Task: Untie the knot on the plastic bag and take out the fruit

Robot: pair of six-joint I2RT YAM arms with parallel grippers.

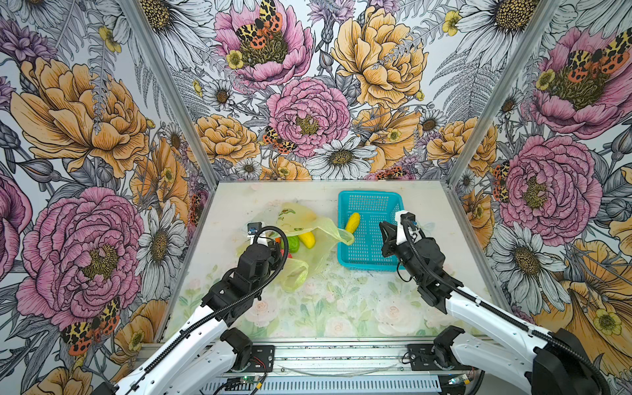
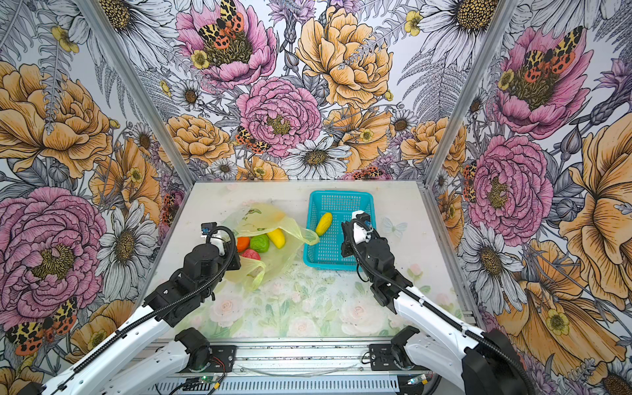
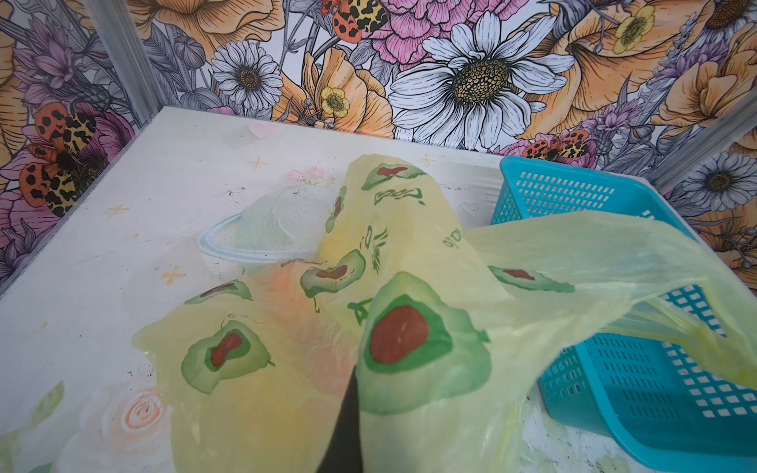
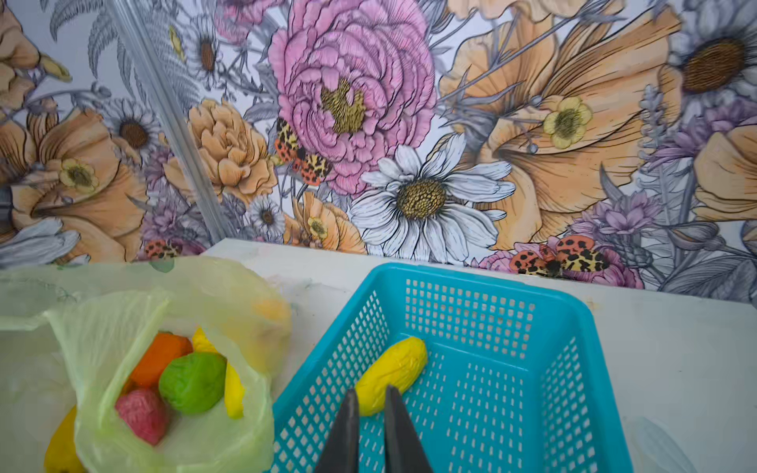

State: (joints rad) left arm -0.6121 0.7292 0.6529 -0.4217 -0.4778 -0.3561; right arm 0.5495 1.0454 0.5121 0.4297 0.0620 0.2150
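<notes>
The yellow-green plastic bag [image 1: 307,222] [image 2: 263,219] lies left of centre with its mouth held open; the knot is not in view, and a handle loop [image 1: 294,277] lies loose. Inside it sit fruit: a green one [image 2: 260,242] [image 4: 192,383], an orange one [image 2: 243,243], a pink-red one [image 4: 141,415] and a yellow one [image 1: 306,239]. My left gripper [image 1: 273,241] is shut on the bag's film, which drapes over its one showing finger [image 3: 348,409]. My right gripper [image 4: 370,393] [image 1: 383,225] hovers over the basket, its jaws a narrow gap apart and empty, well above and to the right of a yellow fruit [image 4: 391,374] [image 1: 352,222].
The teal perforated basket [image 1: 369,198] [image 2: 338,195] [image 3: 573,172] stands right of the bag, and a bag handle [image 1: 343,236] hangs over its left rim. Flowered walls close in the back and both sides of the table.
</notes>
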